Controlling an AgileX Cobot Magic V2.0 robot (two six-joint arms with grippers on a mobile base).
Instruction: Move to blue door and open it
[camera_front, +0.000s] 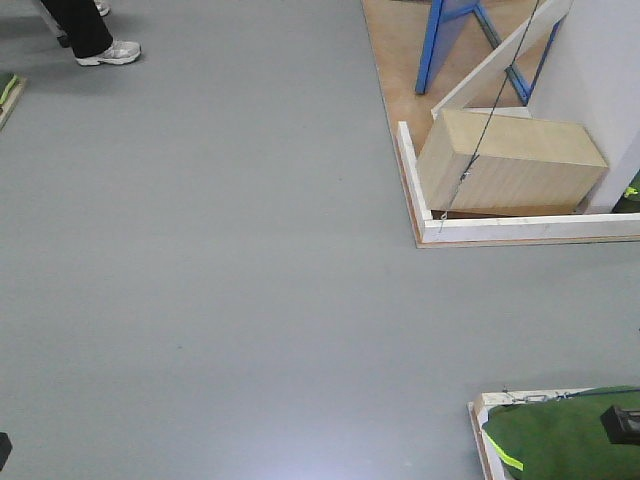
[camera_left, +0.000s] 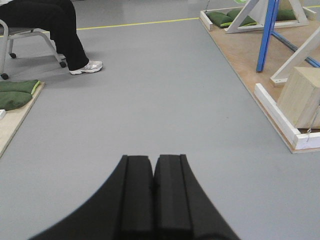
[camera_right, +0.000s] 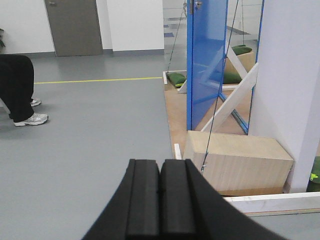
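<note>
Right wrist view, blue door (camera_right: 206, 65) upright, long axis vertical, left tool (camera_left: 153, 161), right tool (camera_right: 159, 165) closed, empty

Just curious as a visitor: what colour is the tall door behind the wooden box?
The door is glossy bright blue, clearest in the right wrist view.

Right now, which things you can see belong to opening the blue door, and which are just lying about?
For the job:
blue door
left end effector
right end effector

Just lying about:
wooden box
green sandbags
white brace beam
seated person
wheeled chair
</note>
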